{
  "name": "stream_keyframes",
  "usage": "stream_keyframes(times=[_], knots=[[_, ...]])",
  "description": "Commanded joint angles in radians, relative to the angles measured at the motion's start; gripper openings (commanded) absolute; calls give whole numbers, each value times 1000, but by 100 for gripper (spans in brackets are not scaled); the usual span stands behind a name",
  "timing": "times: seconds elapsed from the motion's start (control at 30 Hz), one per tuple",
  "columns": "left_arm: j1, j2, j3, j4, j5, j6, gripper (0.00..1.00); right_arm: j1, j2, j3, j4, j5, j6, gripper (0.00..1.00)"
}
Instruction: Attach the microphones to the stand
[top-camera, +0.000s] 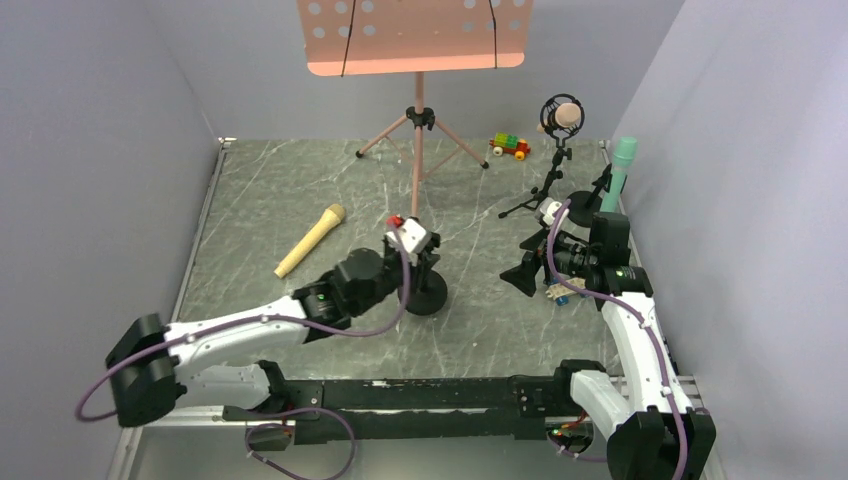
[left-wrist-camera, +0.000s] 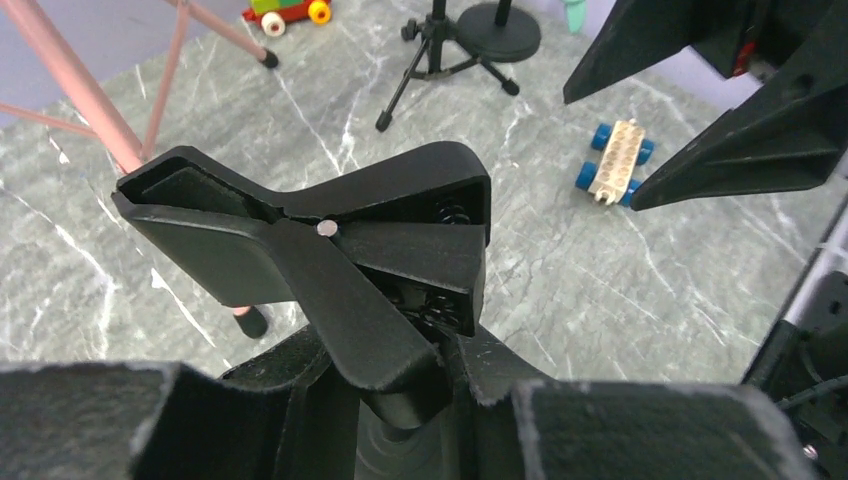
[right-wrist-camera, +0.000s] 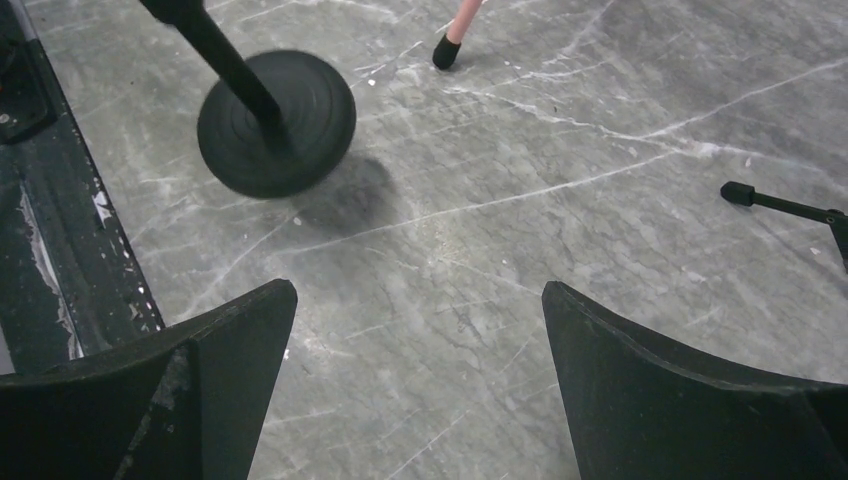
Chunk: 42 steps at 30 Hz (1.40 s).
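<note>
The pale yellow microphone (top-camera: 310, 241) lies flat on the table, left of centre. Right of it, my left gripper (top-camera: 420, 262) (left-wrist-camera: 415, 400) is shut on the black spring clip (left-wrist-camera: 330, 235) atop a short stand with a round base (top-camera: 428, 293); no microphone is in that clip. The salmon pink microphone (top-camera: 563, 115) sits in a tripod stand (top-camera: 548, 185) at the back right. Upright on a stand by the right wall is the teal microphone (top-camera: 621, 170). My right gripper (top-camera: 525, 270) (right-wrist-camera: 420, 330) hangs open over bare table, holding nothing.
A pink music stand (top-camera: 415, 40) on tripod legs rises at the back centre, one foot (right-wrist-camera: 446, 52) near the round base (right-wrist-camera: 275, 120). One brick toy car (top-camera: 508, 146) sits at the back, another (left-wrist-camera: 618, 162) under my right arm. Walls close in on both sides.
</note>
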Motion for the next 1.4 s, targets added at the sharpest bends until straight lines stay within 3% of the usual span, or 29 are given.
stream_keyframes(times=[0.0, 0.1, 0.2, 0.73, 0.8, 0.93, 1.1, 1.37], knots=[[-115, 135, 86, 212, -305, -22, 0, 1, -14, 19, 18, 7, -14, 100], [-180, 242, 121, 341, -419, 7, 0, -1, -17, 18, 19, 8, -14, 100], [-205, 325, 172, 391, -444, 14, 0, -1, -18, 18, 19, 7, -14, 100], [-232, 526, 204, 444, -547, -163, 1, -1, -14, 20, 14, 3, -16, 100], [-236, 533, 202, 436, -564, -164, 12, -1, -12, 20, 13, 2, -18, 100], [-244, 533, 192, 405, -581, -178, 59, -2, -6, 21, 11, 2, -19, 100], [-246, 492, 178, 360, -523, -179, 96, -1, -2, 21, 12, 3, -20, 100], [-246, 344, 133, 280, -384, -154, 99, -1, 4, 21, 3, 4, -33, 100]])
